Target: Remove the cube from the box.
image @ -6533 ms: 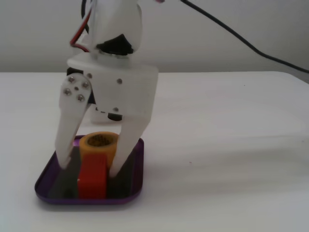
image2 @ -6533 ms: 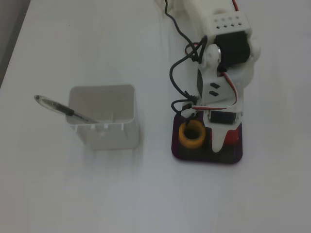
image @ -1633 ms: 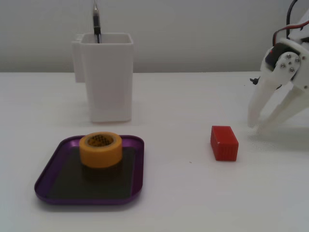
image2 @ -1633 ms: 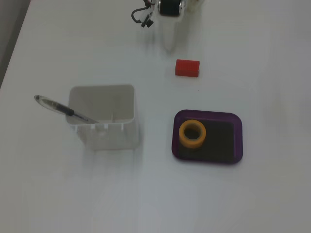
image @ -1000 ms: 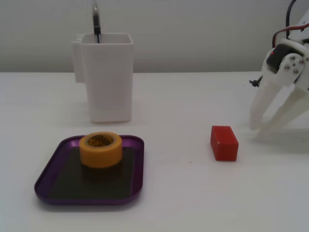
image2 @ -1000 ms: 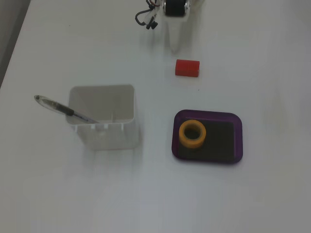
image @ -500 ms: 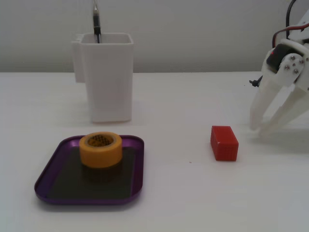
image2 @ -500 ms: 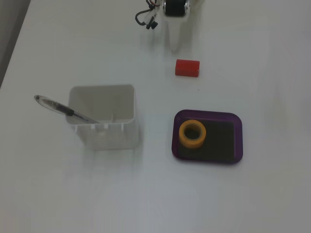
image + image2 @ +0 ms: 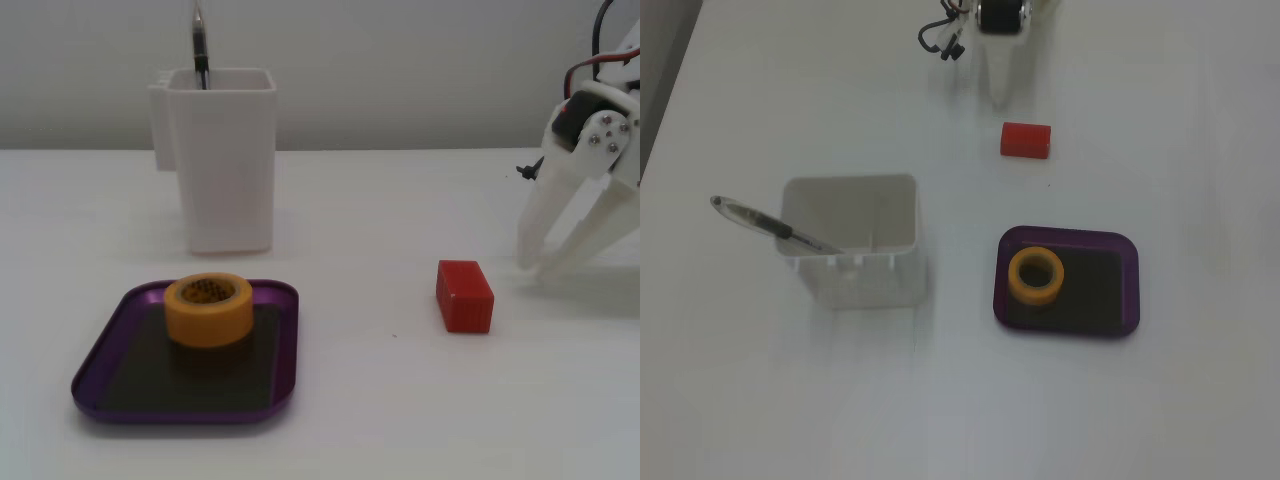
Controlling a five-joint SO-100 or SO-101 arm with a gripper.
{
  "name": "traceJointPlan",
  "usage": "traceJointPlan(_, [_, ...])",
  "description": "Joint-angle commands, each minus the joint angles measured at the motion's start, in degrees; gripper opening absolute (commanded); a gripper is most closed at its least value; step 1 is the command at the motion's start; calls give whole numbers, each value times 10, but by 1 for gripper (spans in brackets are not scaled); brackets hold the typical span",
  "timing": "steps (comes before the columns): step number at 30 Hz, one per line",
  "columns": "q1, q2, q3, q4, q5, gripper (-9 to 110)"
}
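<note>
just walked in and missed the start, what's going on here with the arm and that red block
The red cube lies on the bare white table, outside the purple tray, which now holds only a yellow tape roll. The arm's gripper is closed and empty, its fingertips near the table just beside the cube without touching it. Behind the tray stands a tall white container with a pen in it. Judging by how things lie, the cube is already out of the tray.

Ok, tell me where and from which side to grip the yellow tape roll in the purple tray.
Probably best from straight above: the tape roll lies flat with its hole facing up on the tray floor. Close the claw across the outer wall, or put one finger down the hole and one outside. The low tray rim would likely hinder a sideways approach.
</note>
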Motion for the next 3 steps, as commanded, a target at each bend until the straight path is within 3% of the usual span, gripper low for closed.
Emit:
traceJointPlan(1, [2,37,5,-2,2,0])
traceJointPlan(3, [2,37,5,-2,2,0])
